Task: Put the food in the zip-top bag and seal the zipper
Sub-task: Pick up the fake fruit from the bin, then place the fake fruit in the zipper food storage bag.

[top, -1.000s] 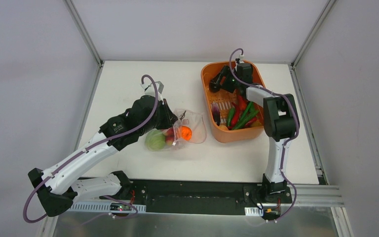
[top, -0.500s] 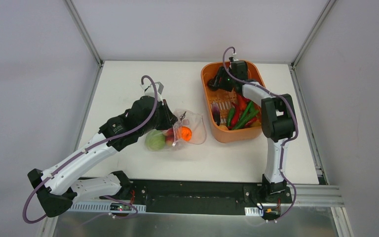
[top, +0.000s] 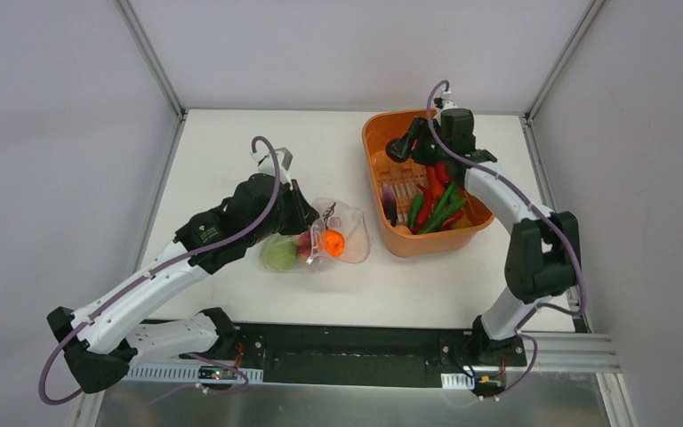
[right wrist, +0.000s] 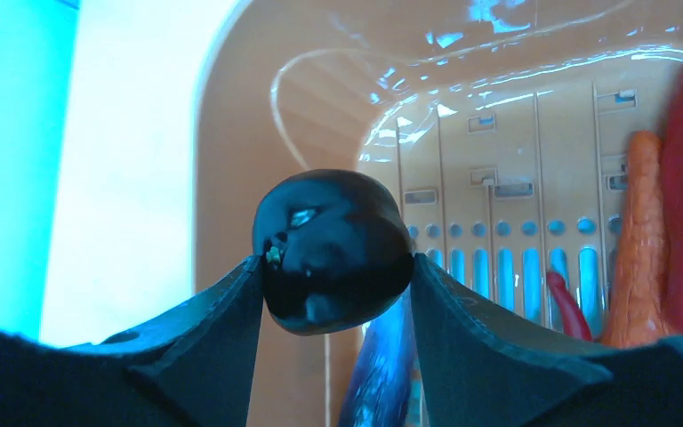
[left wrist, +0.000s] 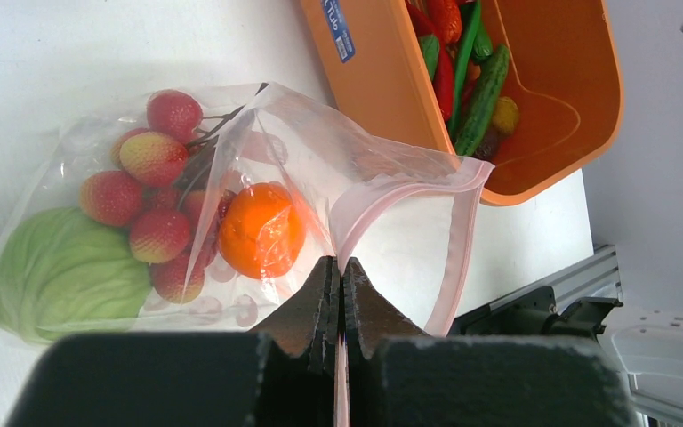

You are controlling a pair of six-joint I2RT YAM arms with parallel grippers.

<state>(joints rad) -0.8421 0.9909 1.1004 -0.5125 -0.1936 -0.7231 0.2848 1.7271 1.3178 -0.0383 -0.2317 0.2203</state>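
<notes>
Left arm extended toward mid-table, left gripper (left wrist: 338, 271) pinched together on rim of zip-top bag (left wrist: 382, 169), zipper (left wrist: 413, 185) edge facing right toward orange tub (top: 372, 169). Right arm bent over tub's far-left corner, right gripper (right wrist: 335, 261) clamped on 1 dark purple piece (right wrist: 329, 236).

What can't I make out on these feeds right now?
- The left end effector: shut on the zip-top bag at its mouth in the wrist view; from above, its own wrist hides it.
- The dark round piece in the right end effector: too small from above; what food it is stays unclear up close.
- The orange tub: cut by the left wrist view's top edge; the right arm covers part from above.
</notes>
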